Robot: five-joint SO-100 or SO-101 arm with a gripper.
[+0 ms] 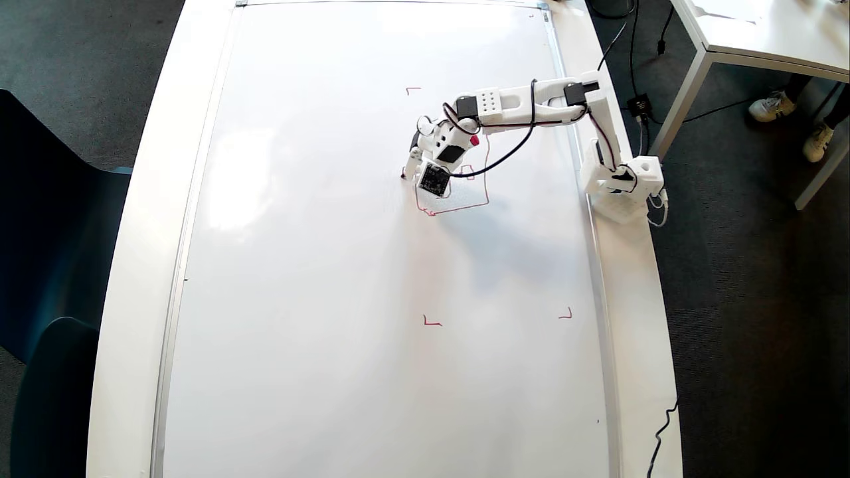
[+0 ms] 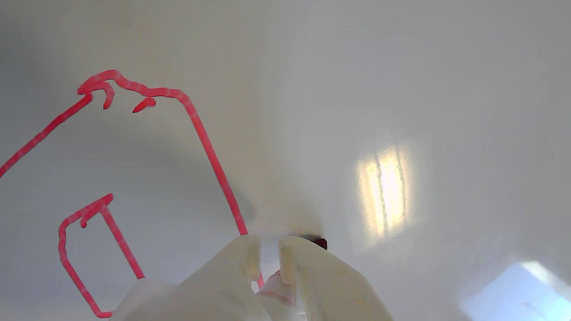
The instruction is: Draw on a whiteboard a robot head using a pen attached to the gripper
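Note:
The whiteboard (image 1: 332, 299) covers most of the table in the overhead view. My white gripper (image 1: 415, 167) hangs over its upper middle, shut on the pen (image 1: 474, 141), whose red cap end points back toward the arm. The tip touches the board at the left of the red robot head (image 1: 488, 180), a partial outline with a small square inside. The wrist view shows the two white fingers (image 2: 312, 276) close together near the bottom edge, the dark red pen tip (image 2: 319, 243) on the whiteboard (image 2: 401, 89), and the robot head (image 2: 209, 151) as an angular line with a small rectangle beside it.
Red corner marks (image 1: 431, 322) sit on the board. The arm's base (image 1: 621, 186) stands on the table's right strip. Another white table (image 1: 764, 33), a person's shoes (image 1: 770, 106) and cables lie to the right, and a dark chair (image 1: 40, 265) to the left.

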